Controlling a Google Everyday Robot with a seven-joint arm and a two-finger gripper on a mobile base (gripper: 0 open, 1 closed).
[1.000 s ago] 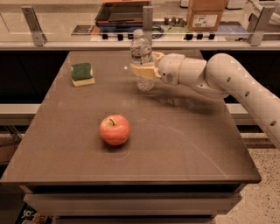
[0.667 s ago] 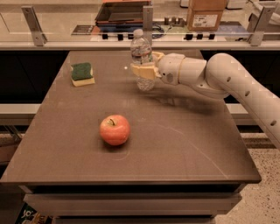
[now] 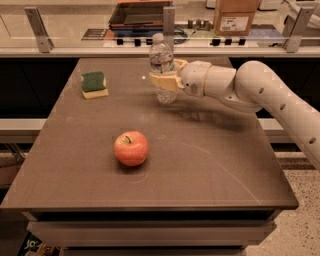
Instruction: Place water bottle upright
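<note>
The water bottle point(image 3: 161, 62), clear ribbed plastic with a white cap and a thin label band, stands upright on the brown table point(image 3: 210, 165) at its far middle. My gripper point(image 3: 164, 80) reaches in from the right on a white arm. Its tan fingers point(image 3: 159, 81) are closed around the bottle's middle. The bottle's base rests on or just above the tabletop; I cannot tell which.
A red apple point(image 3: 131, 148) lies near the table's middle left. A green and yellow sponge point(image 3: 94, 84) lies at the far left. Behind the table runs a counter with a rail, a dark tray point(image 3: 137, 15) and a cardboard box point(image 3: 235, 17).
</note>
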